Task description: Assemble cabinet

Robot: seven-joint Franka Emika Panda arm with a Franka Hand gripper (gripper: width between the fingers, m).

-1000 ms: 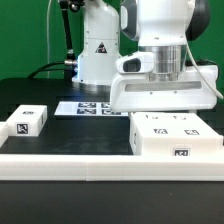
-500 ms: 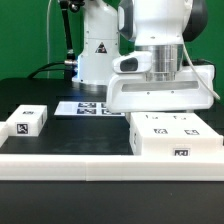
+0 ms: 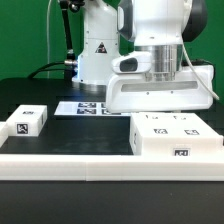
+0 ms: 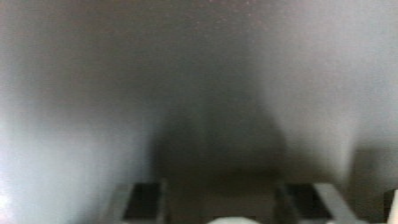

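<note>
- The scene is a black table [image 3: 70, 135] with a long white border rail [image 3: 60, 160] along its near edge. The white arm [image 3: 100, 45] rises behind it against a green background.
- At the exterior view's left, a small white block [image 3: 27, 120] sits on the table with a square tag on its near face, right beside the white piece at the left edge.
- Nearer the middle, the marker board [image 3: 88, 107] lies flat at the foot of the arm.
- In the wrist view the hand [image 4: 228, 205] shows two dark fingers [image 4: 143, 202] set well apart, and a blurred pale surface fills nearly all the rest of the picture.
- We cannot tell whether those fingers press on anything.
- Right of centre in the exterior view, the hand points straight down, its wide white body reaching down to the cabinet box.
- Its fingertips are hidden there.
- At the exterior view's right, the low tagged white cabinet box rests on the table below the hand, just behind the rail. It has two tags on top and one on its front.
</note>
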